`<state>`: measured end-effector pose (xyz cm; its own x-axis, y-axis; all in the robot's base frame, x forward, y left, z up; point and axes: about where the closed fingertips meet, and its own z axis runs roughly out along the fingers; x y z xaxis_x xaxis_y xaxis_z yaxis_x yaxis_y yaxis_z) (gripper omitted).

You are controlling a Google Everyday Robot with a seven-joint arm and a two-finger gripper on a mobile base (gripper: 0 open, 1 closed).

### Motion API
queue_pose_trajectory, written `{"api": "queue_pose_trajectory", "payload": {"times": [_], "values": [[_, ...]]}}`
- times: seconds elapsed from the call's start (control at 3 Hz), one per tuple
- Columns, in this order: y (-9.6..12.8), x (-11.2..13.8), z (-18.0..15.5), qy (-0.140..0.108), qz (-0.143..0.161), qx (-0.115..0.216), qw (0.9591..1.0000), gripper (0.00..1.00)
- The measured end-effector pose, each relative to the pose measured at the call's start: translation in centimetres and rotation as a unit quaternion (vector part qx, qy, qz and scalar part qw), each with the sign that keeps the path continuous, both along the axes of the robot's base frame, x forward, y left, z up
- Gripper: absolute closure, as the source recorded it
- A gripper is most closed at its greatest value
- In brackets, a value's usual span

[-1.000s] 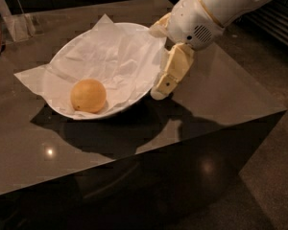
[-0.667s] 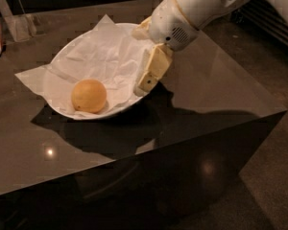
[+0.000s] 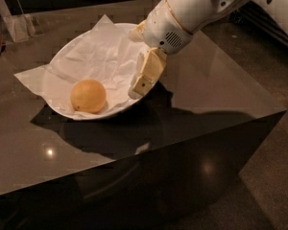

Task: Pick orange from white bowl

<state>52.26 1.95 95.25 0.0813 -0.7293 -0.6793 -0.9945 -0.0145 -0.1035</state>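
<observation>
Orange [image 3: 88, 96]: 1, lying free on crumpled paper [image 3: 98, 59] in the lower left of bowl [image 3: 116, 113]. Bowl: 1, white, upper left of dark tabletop [image 3: 216, 90]. End effector [image 3: 136, 63]: 1, at the bowl's right rim, centre of frame, jaws apart, holding nothing, well clear of orange.

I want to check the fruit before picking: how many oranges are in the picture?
1. The orange lies in the white bowl, near its front rim. The gripper hangs over the bowl's right side, apart from the fruit. None seems hidden.
</observation>
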Motion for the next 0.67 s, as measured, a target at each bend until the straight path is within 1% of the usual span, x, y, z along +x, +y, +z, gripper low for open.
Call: {"api": "queue_pose_trajectory", "payload": {"times": [0.33, 0.67], "values": [[2.7, 0.9, -0.8, -0.016, 0.008, -0.002, 0.9998, 0.0], [5.3, 2.5, -0.8, -0.026, 0.033, -0.012, 0.9991, 0.0]]}}
